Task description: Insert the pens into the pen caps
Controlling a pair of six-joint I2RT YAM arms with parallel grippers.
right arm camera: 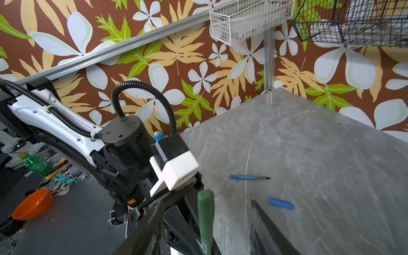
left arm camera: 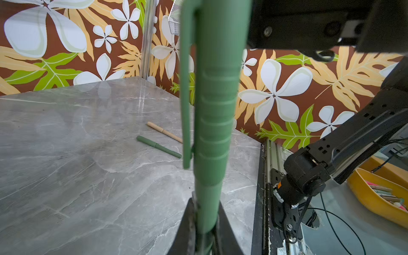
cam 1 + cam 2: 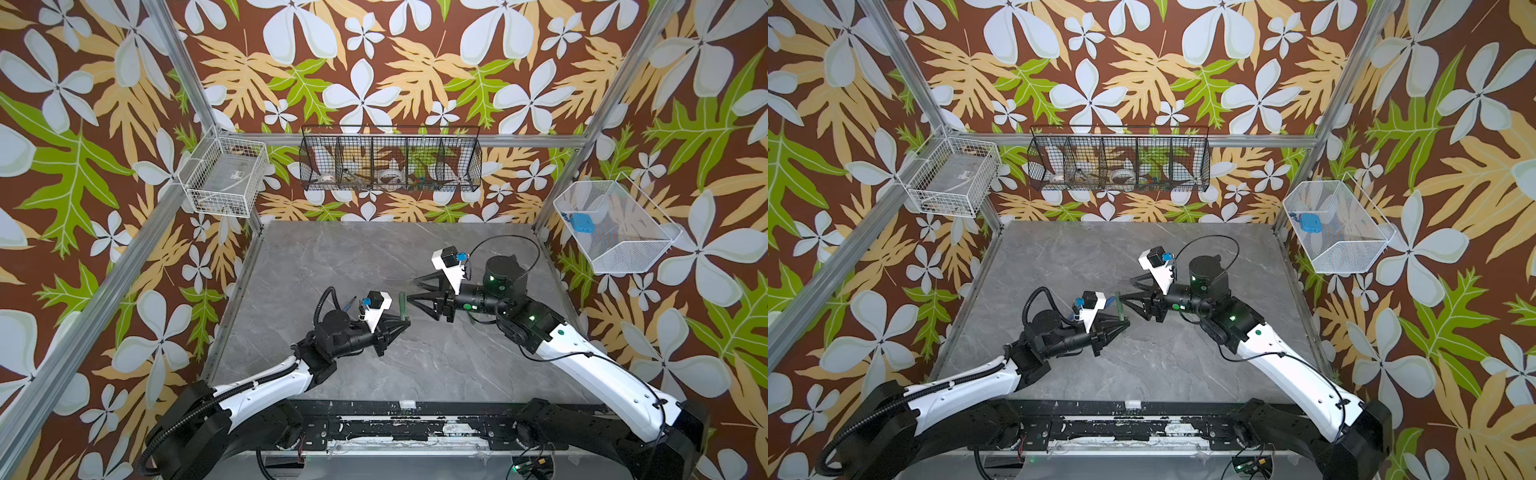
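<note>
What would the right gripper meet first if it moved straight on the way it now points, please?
Most likely the green pen, held upright by the left gripper, just ahead of the right gripper, whose jaws stand open; depth is unclear.

Nothing legible shows anywhere. The black motor housing (image 1: 127, 141) carries a small raised marking — too blurred to read. The clear box (image 3: 232, 170) inside the white wire basket (image 3: 216, 204) bears a dark label — illegible at this size. A paler patch on the blue pen (image 1: 248, 177) is too small to make out.
</note>
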